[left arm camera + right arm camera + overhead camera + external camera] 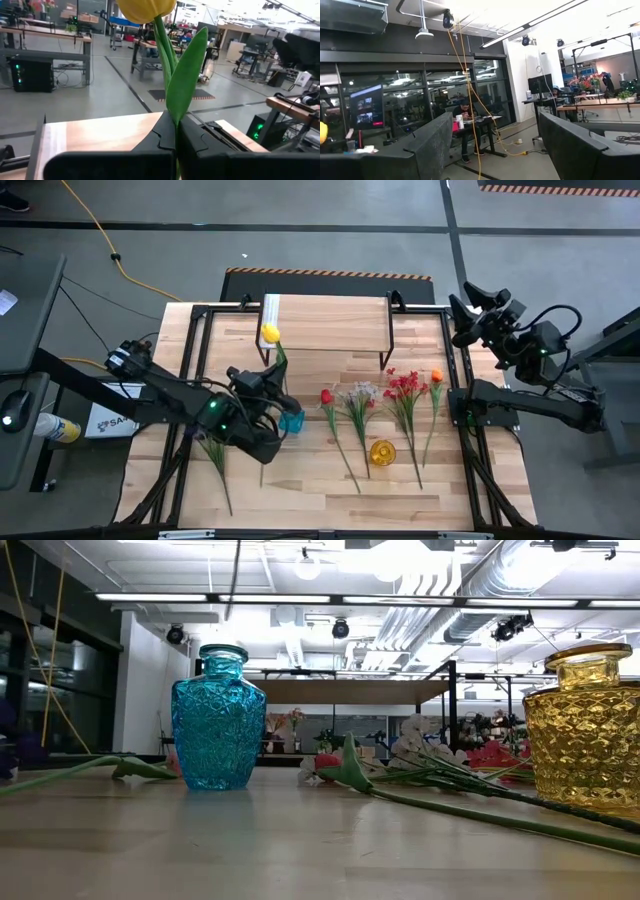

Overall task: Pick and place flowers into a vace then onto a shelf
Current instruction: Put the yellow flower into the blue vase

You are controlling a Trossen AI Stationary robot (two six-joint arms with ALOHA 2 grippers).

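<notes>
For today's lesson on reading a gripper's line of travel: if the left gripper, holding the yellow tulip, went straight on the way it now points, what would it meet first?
Probably the shelf: in the left wrist view its light-wood top lies just beyond the left gripper, shut on the yellow tulip. Depth is unclear, so it might pass just above.

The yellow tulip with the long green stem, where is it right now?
The yellow tulip is clamped by its stem in the left end effector, left of the table's centre in the high view, its bloom over the light-wood shelf, above the blue glass vase.

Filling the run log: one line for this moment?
left gripper: shut on yellow tulip | above blue vase | right gripper: open, waiting
</notes>
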